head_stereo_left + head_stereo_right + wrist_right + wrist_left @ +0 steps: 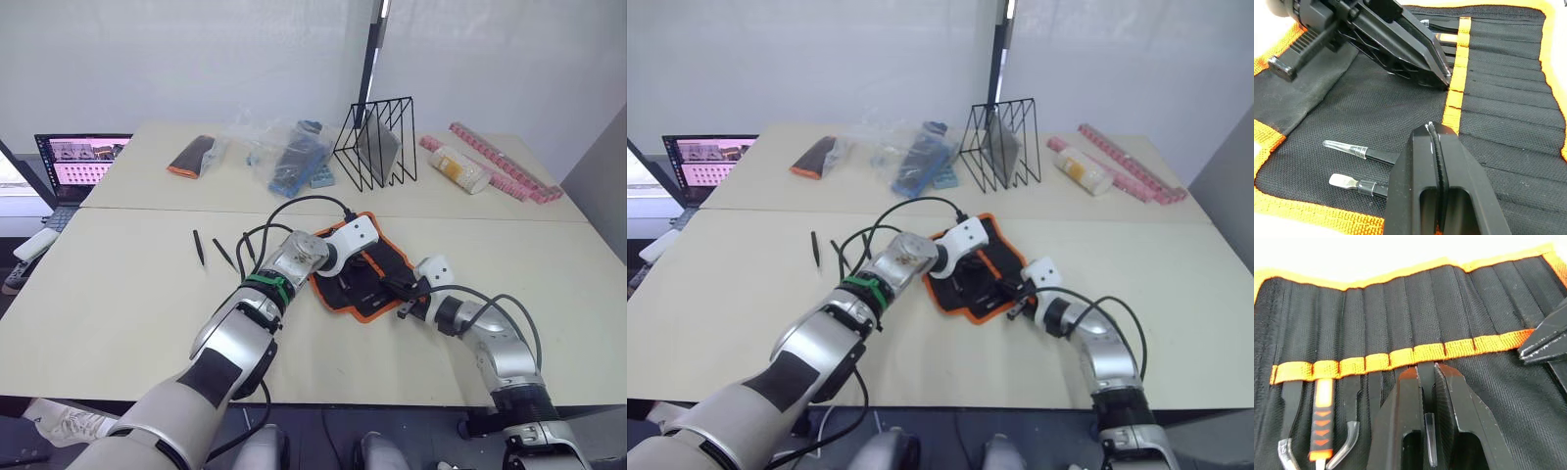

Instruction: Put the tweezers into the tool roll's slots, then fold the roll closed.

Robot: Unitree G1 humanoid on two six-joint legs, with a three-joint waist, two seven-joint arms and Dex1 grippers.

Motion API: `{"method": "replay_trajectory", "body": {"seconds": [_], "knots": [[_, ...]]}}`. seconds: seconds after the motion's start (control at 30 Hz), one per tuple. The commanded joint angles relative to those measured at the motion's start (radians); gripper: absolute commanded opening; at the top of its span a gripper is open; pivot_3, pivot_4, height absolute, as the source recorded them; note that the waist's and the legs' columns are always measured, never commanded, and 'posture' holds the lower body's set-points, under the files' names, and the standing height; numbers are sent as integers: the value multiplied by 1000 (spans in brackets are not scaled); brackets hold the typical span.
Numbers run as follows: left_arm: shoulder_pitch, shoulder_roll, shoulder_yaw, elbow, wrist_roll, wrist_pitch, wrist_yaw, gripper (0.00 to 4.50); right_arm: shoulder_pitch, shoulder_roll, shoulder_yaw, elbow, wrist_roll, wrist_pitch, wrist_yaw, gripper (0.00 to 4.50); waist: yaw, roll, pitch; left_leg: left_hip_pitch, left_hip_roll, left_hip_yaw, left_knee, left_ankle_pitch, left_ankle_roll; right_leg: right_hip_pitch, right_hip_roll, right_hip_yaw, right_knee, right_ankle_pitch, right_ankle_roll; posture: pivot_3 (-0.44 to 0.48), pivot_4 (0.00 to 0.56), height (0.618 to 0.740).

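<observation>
Tool roll [367,277], open flat mid-desk [118,304]: some slots filled, folding not begun. Left gripper [1426,377], fingers pinched narrow on one tweezer at the orange slot band; right gripper [1436,134], fingers closed together, rests on the roll's near edge just beside. Three loose tweezers [198,247] lie farther left, well apart from both.

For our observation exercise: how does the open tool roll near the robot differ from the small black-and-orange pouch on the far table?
The tool roll lies opened flat, slots showing; the pouch lies closed. The roll sits on the near table, the pouch on the far one. The roll looks larger than the pouch. Both are black with orange trim.
</observation>
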Motion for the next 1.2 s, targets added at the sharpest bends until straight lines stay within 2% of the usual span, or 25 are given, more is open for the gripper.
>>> {"method": "replay_trajectory", "body": {"seconds": [0.03,0.13,0.17,0.43,0.5,0.53,0.57,0.7,0.87,1.0,1.2], "knots": [[-39,-8,31,34,21,-39,36,28,37,3,28,35,-25,35,-4,0,0,0,0,0,0,0,0,0,0,0,0,0,0,0,0,0,150,685],[-41,-2,42,48,33,-33,34,28,37,2,28,37,-25,35,-5,0,0,0,0,0,0,0,0,0,0,0,0,0,0,0,0,0,150,685],[-37,2,46,46,34,-30,27,974,36,2,28,38,-25,34,-6,0,0,0,0,0,0,0,0,0,0,0,0,0,0,0,0,0,150,685],[16,79,93,-89,5,52,-16,3581,32,1,19,51,-28,-5,-13,0,-4,0,0,0,0,0,0,0,0,-1,0,0,4,0,0,0,150,685],[118,126,119,-309,-31,177,-56,4261,37,5,-5,52,-12,-17,-22,0,-6,0,0,0,0,0,0,0,0,-2,0,0,5,0,0,0,150,685],[164,145,125,-408,-42,233,-70,4460,40,7,-13,52,-5,-21,-25,0,-8,0,0,0,0,0,0,0,0,-2,0,0,5,0,0,0,150,685],[221,173,137,-535,-55,308,-78,4460,44,13,-25,46,10,-27,-26,0,-11,0,0,0,0,0,0,0,0,-2,0,1,6,0,0,0,150,685],[361,253,185,-869,-77,512,-42,4460,38,49,-75,25,66,-53,-41,0,-9,1,0,0,0,-1,0,0,0,-3,0,1,7,0,0,0,150,685],[432,301,256,-1064,-125,652,-1,4460,36,68,-94,10,80,-71,-48,0,0,1,1,0,-1,-1,0,0,-1,-3,0,2,7,0,0,0,150,685],[535,373,397,-1203,-169,643,53,4460,45,57,-90,36,54,-93,-58,0,-10,2,1,1,-1,-1,-1,0,-1,-4,0,4,7,0,0,0,150,685],[789,481,612,-1312,-197,525,137,4460,18,50,-106,87,54,-122,-64,0,-20,2,1,1,0,-1,-1,0,-1,-4,1,4,7,0,-1,0,150,685]]}}
